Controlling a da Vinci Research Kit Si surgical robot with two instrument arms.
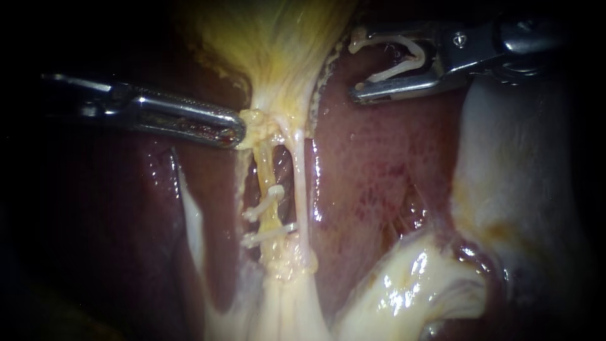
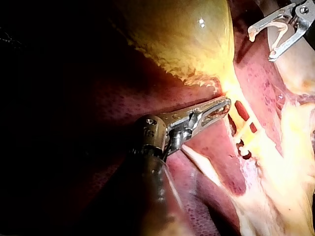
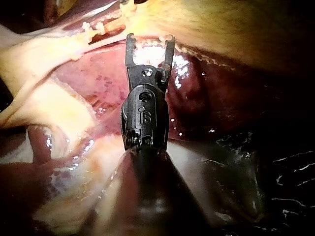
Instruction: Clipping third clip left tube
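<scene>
- Left instrument [image 1: 238,129]: the jaws lie closed together, tip pinching the lumpy yellow gallbladder neck [image 1: 257,121] just above the two tubes; the wrist view shows no gap between the jaws where they meet this tissue
- Left tube [image 1: 267,180]: yellowish, running down from the neck; it carries two white clips, an upper clip [image 1: 270,197] and a lower clip [image 1: 268,235], both set across it and near each other
- A short bare stretch of the left tube shows between the gripped neck and the upper clip
- Right tube [image 1: 298,183]: a thinner, paler strand just beside the left one, with a dark slit between them; I see no clip on it
- Gallbladder [image 1: 278,44]: one, yellow, fanning upward from the neck
- Liver [image 1: 379,158]: wet red surface, open and unobstructed between the tubes and the right instrument
- Right instrument [image 1: 355,63]: the jaws stand wide apart, cradling one loaded clip [image 1: 391,72] whose two legs lie along both jaws; it hangs over the liver, well apart from both tubes
</scene>
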